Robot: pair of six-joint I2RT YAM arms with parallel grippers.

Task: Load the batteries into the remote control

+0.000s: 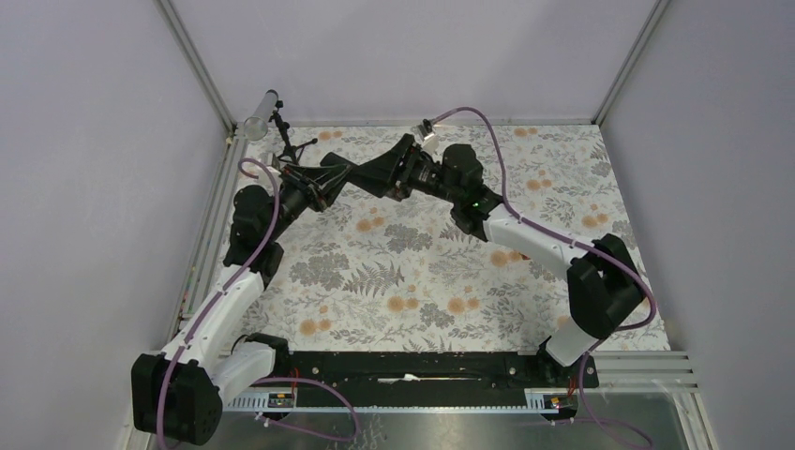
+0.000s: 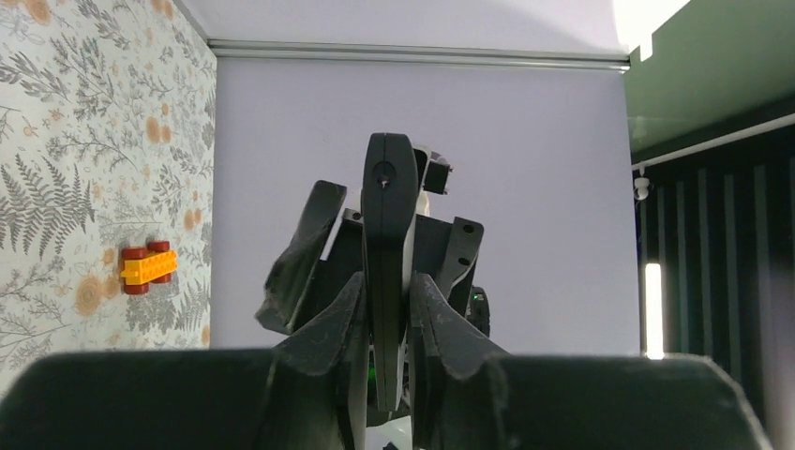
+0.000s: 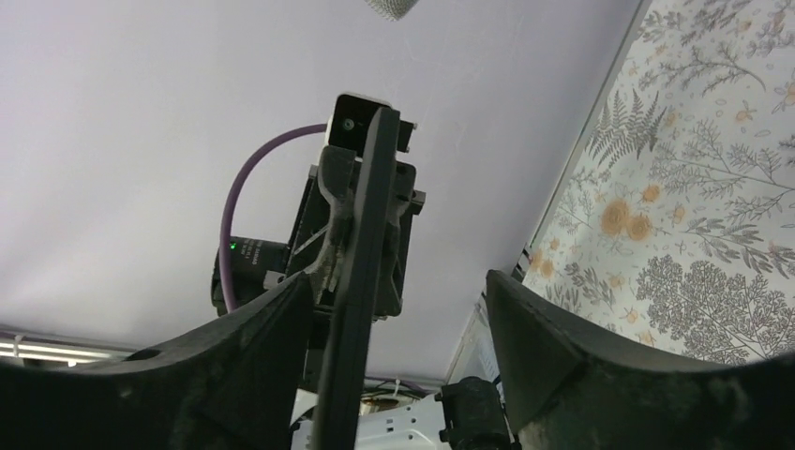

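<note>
At frame centre the left gripper (image 2: 387, 323) pinches the remote control (image 2: 388, 216) edge-on, while the right gripper (image 3: 398, 314) stands spread around it.

We saw pale lilac walls (image 1: 394, 56) rising behind the jaws and a floral-patterned counter (image 1: 422, 281) spread beneath them.

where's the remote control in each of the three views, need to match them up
Top external: the remote control is at the far middle of the table, where the two arms meet; it is hard to separate from the black grippers.
Left wrist: centre, upright and edge-on, clamped in the left gripper.
Right wrist: left of centre, a thin edge-on bar rising from the bottom edge.
Shared landmark: the floral table cover.
</note>
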